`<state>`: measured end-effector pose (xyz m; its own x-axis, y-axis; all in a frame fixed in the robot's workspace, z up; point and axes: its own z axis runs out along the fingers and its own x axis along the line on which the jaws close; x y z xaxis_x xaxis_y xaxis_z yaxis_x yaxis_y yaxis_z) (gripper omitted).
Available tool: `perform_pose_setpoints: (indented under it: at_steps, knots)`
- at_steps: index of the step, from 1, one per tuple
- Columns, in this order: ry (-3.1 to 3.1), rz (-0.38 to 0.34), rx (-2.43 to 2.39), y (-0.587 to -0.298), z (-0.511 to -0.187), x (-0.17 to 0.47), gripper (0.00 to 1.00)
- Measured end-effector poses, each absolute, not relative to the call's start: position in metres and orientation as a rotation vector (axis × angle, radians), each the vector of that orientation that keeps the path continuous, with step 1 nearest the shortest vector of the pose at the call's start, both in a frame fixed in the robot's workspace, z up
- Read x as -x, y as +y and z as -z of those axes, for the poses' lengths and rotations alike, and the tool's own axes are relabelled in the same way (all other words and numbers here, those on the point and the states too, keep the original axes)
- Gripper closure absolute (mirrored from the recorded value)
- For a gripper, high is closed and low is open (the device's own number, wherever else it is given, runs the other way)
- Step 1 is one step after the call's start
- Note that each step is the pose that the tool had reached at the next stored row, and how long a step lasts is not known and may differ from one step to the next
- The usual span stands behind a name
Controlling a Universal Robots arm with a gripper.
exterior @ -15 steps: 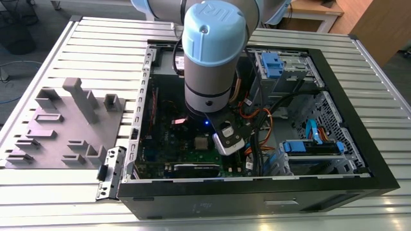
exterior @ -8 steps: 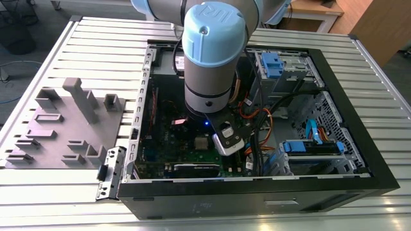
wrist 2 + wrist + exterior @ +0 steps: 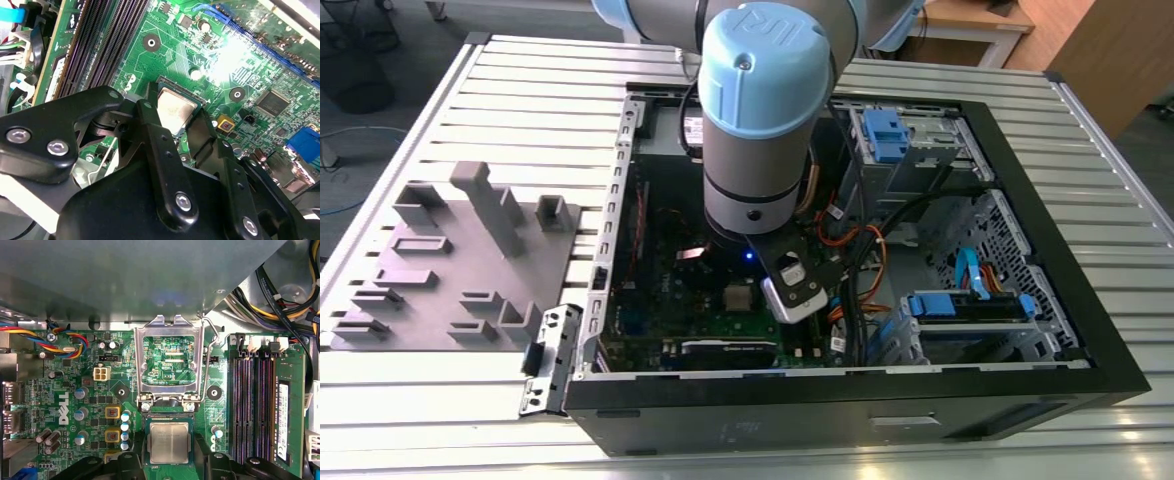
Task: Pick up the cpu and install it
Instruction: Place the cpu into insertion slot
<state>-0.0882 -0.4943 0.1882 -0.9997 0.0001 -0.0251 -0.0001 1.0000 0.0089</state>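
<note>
While the gripper (image 3: 175, 105) opens around it, the cpu (image 3: 172, 112) lies flat in the black socket (image 3: 169, 416), directly between the fingers (image 3: 155, 140). Its top is a dull silver-grey square with a thin pale rim. Just past the fingertips, a shiny metal frame (image 3: 169, 360) stands flipped open over the green board (image 3: 165, 65). Memory slots (image 3: 255, 405) run alongside the gripper. All of it sits inside the open black computer case (image 3: 854, 400).
</note>
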Motion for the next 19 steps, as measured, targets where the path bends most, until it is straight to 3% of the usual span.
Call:
perform_pose_setpoints:
  at_steps: [19]
  knots:
    - [3.116,-0.014,0.0,-0.4943,-0.1954,0.0882,0.53]
